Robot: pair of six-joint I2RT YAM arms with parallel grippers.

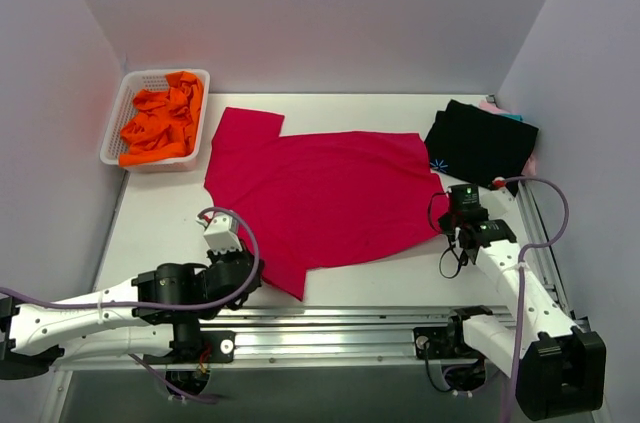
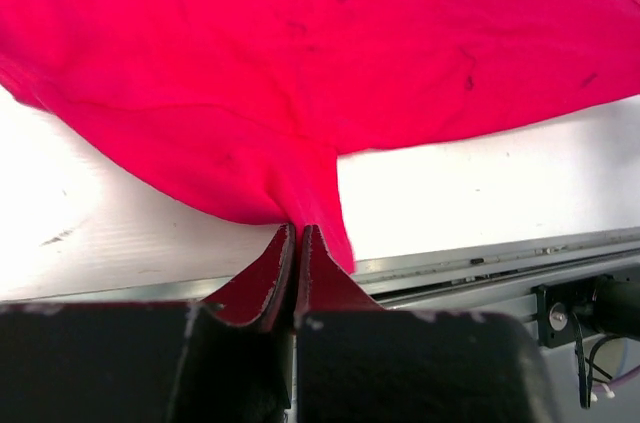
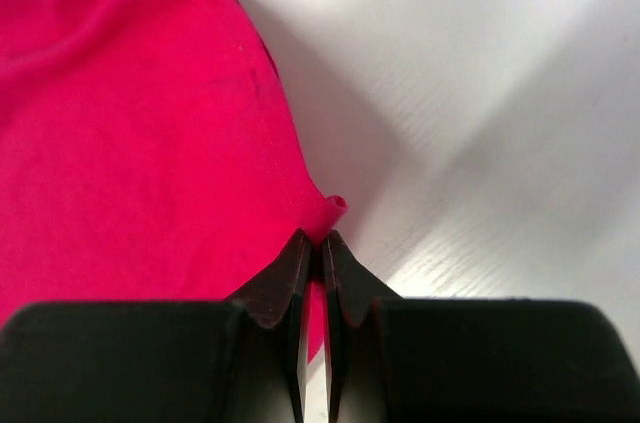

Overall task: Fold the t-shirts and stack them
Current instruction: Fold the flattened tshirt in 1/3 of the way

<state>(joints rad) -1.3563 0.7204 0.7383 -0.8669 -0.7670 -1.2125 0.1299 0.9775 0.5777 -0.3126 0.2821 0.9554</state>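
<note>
Desk point(image 1: 150, 223): it carries everything, and the crimson t-shirt takes up most of its middle.
Crimson t-shirt point(image 1: 330, 198): spread nearly flat, one sleeve pointing to the far left. You have no fold in it yet.
Black t-shirt point(image 1: 480, 143): folded at the far right corner, with slivers of pink point(image 1: 488, 103) and teal point(image 1: 511, 117) cloth showing beneath it. That looks like your finished stack.
Basket point(image 1: 118, 123): far left, holding crumpled orange cloth point(image 1: 160, 123). If those are tees too, they remain to be done.
Left pincer point(image 2: 297, 231): closed tight on the crimson tee's near-left edge, the cloth bunched between the fingers.
Right pincer point(image 3: 313, 240): pinched on the tee's near-right corner, a small curl of hem beside the tips.
Progress: roughly midway, by my judgement. You need to fold this tee and put it on the stack.
</note>
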